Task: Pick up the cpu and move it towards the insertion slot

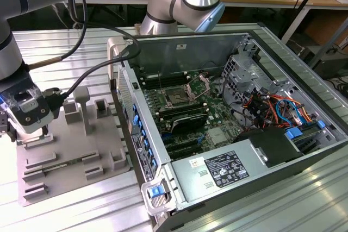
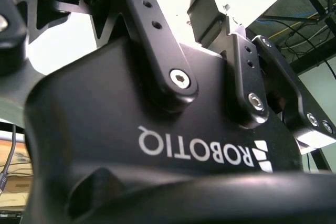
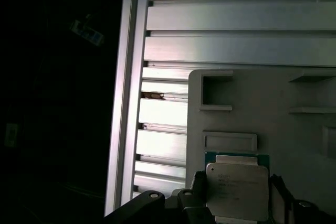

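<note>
The end effector is seen at the exterior view's left, down at the edge of a grey plastic fixture, which is laid on the slatted metal desk. An open computer case is set just beside the fixture. Inside, the socket is seen on the green board, its metal bracket raised, well apart from the end effector.

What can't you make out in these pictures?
- Exterior view: the hand covers the part of the fixture beneath it.
- Exterior view: the slot is too small to show its contacts.
- First wrist view: one edge of the cpu is cut off by the picture's edge.
- Second wrist view: the hand's black body blocks whatever lies beyond it.
</note>
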You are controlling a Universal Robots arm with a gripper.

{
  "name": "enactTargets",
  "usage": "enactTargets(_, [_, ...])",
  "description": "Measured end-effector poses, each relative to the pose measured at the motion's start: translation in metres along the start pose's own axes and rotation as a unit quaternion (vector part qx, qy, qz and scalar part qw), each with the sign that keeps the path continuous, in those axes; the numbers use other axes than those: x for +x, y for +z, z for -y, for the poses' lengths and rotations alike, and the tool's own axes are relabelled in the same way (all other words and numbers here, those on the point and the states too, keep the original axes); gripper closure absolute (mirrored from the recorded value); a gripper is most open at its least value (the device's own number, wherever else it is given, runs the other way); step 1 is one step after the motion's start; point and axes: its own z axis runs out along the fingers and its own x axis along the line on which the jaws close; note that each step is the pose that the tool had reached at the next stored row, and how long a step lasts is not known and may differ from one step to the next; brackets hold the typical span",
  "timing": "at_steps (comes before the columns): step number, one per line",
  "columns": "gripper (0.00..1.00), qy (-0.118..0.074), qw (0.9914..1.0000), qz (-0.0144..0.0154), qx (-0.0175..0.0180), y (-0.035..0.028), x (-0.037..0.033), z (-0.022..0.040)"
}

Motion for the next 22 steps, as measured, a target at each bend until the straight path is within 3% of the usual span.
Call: enactTargets(22, [0.45, 0.0, 1.0, 0.0, 0.0, -0.0057, 0.0, -0.0002])
